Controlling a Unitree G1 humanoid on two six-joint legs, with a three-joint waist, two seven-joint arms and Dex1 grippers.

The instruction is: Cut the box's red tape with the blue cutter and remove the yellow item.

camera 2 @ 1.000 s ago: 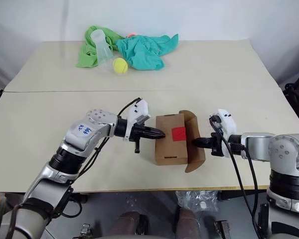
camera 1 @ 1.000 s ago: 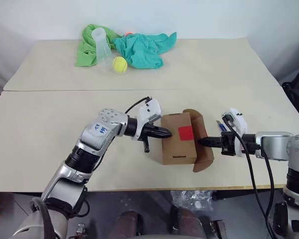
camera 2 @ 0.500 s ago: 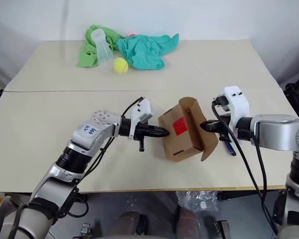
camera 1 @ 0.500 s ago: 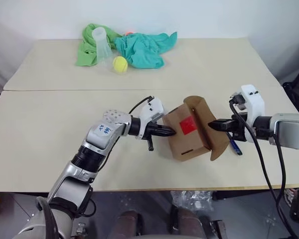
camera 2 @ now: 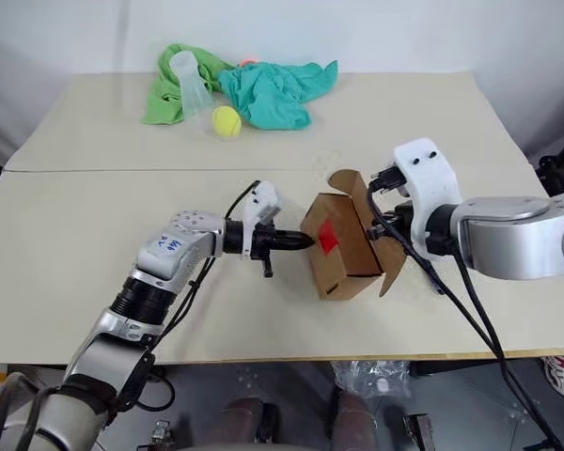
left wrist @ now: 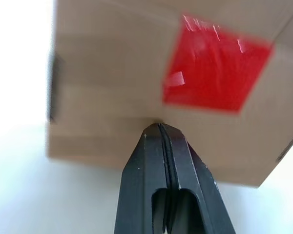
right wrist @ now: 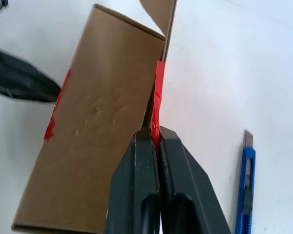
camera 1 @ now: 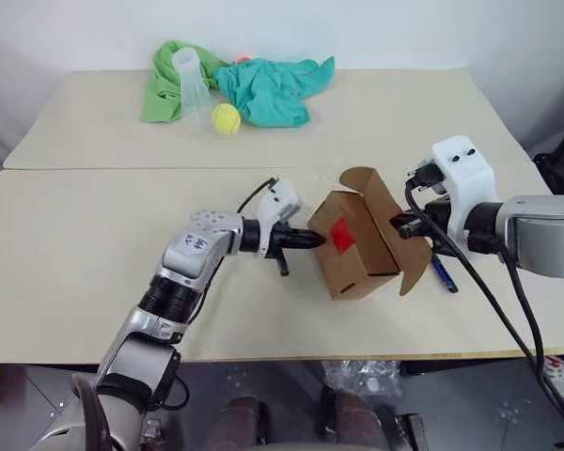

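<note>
— Two hands on one box, am I seeing that right?

— Yes. The box sits tilted near the front of the desk, one end lifted. The left hand has its fingers pressed flat together, with nothing between them, and their tip pushes against the cardboard side just beside the red tape.

— And the right hand?

— The right hand is pinched shut on the edge of a cardboard flap, right where a strip of red tape runs along that edge. The flaps at that end stand open, one sticking up, one hanging down toward the desk.

— Where's the blue cutter?

— Lying flat on the desk, just beyond the open flaps, under the right arm. Neither hand touches it. From the right wrist you can see it beside the box, blade end pointing away.

— Any sign of the yellow item?

— I can't tell; the inside of the box is hidden from where I stand.

— What's at the back?

— A green cloth and a teal cloth heaped together, a clear plastic cup on the green one, and a tennis ball in front of them. All well apart from the box.
</note>
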